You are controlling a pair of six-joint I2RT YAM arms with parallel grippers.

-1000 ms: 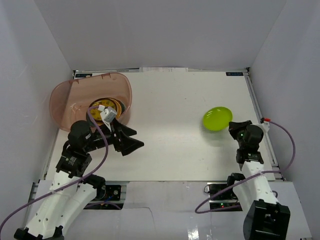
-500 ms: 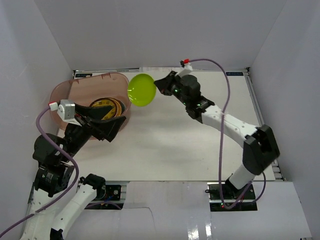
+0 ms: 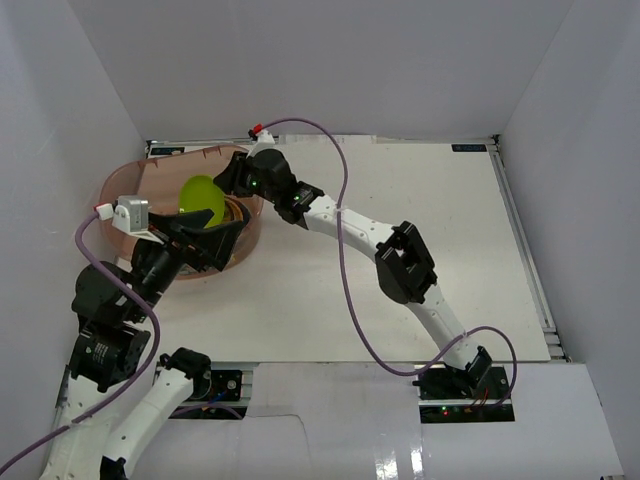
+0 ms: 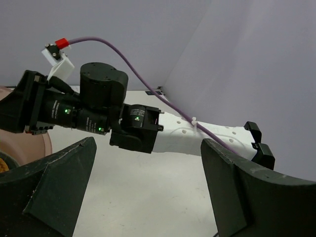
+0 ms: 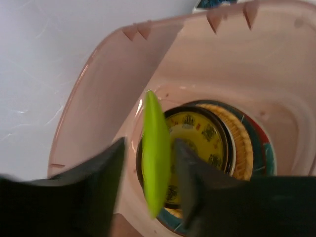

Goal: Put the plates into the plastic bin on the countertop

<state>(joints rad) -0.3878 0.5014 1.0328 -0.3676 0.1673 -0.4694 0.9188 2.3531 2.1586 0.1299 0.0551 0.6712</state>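
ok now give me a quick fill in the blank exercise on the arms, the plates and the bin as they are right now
1. The plate standing on edge between the fingers of the right gripper is ____ in colour.
2. It hangs over a stack of plates that lies inside the ____.
3. The left gripper holds nothing, and its jaws are wide ____.

Missing words: green; bin; open

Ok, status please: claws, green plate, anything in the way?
Right claw over plastic bin, lime green plate on edge between fingers, gap widening. Left claw open, empty. Nothing blocking.
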